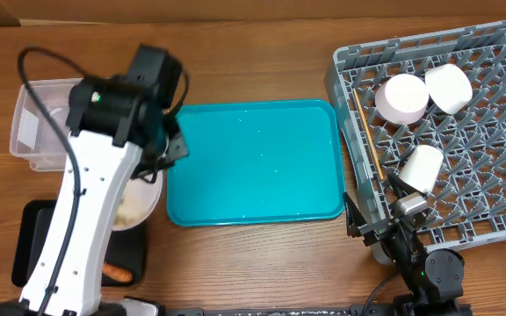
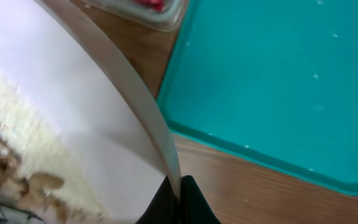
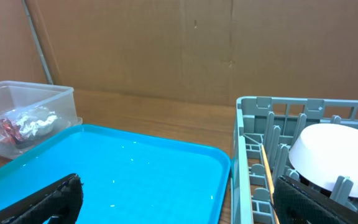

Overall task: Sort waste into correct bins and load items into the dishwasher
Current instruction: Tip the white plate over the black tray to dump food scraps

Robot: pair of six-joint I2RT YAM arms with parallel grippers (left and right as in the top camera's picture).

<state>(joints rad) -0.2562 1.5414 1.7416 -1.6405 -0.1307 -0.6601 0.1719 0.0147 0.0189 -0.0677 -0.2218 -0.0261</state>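
Observation:
My left gripper (image 1: 159,163) (image 2: 180,194) is shut on the rim of the round white plate (image 1: 143,209) (image 2: 73,112), left of the teal tray. Brownish food scraps (image 2: 8,177) lie on the plate. The clear tub (image 1: 35,127) (image 3: 33,99) at the far left holds the red-and-white wrapper (image 3: 8,126) (image 2: 149,5) and crumpled waste. The black tray (image 1: 32,246) at the near left holds the orange stick (image 1: 118,274). My right gripper (image 1: 372,206) (image 3: 179,205) is open and empty by the grey dish rack's (image 1: 499,202) (image 3: 248,124) near-left corner.
The teal serving tray (image 1: 253,162) (image 2: 278,81) (image 3: 135,168) lies between the arms. The rack holds a pale-pink bowl (image 1: 401,96), a white bowl (image 1: 449,88) (image 3: 334,149), a white cup (image 1: 422,167) and chopsticks (image 1: 367,132) (image 3: 267,171). My left arm hides part of the plate and the black tray.

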